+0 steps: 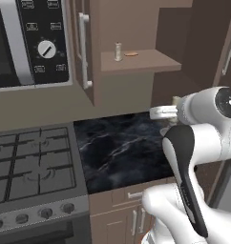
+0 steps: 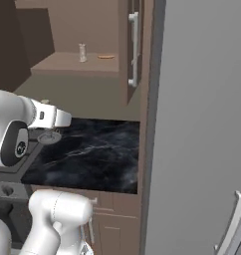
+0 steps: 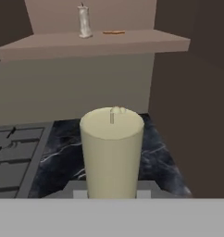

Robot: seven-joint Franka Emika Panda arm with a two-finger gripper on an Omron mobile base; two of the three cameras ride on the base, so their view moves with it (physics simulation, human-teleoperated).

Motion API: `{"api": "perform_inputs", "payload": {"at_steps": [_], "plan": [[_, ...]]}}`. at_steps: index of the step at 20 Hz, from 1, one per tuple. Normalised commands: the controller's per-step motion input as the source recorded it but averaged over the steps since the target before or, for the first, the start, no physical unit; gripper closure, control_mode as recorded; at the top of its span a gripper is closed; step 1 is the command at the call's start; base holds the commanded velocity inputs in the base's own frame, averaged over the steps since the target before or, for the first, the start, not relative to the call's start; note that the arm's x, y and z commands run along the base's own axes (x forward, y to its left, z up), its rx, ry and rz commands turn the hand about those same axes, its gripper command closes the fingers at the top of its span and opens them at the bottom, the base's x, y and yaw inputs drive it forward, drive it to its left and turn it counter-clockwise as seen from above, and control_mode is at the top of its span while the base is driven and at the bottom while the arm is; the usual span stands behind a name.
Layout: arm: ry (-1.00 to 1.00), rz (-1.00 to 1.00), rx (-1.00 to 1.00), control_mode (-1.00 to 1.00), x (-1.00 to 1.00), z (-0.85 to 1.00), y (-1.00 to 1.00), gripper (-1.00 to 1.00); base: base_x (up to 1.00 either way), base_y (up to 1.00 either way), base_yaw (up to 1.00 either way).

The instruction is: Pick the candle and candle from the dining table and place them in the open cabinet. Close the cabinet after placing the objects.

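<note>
Cabinet shelf (image 3: 132, 46) right half looks free; slim candle (image 3: 84, 21), flat brown item (image 3: 114, 32) occupy left-centre; open door (image 1: 84, 47) flanks left.

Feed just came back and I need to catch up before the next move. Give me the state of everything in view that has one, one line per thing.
gripper: shut on the stub candle.
stub candle: upright, held above the black counter, unlit.
stick candle: upright on the cabinet shelf, unlit.
cabinet: both doors open, left door, right door.
microwave: door shut.
stove: no flames.
</note>
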Motion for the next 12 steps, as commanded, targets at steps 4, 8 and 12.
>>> {"api": "perform_inputs", "payload": {"at_steps": [4,8,12], "plan": [[0.0,0.0,0.0,1.0,0.0,0.0,0.0,1.0,0.61,0.04,0.0],[0.0,0.0,0.0,1.0,0.0,0.0,0.0,1.0,0.47,0.16,0.0],[0.0,0.0,0.0,1.0,0.0,0.0,0.0,1.0,0.51,0.24,0.0]]}}
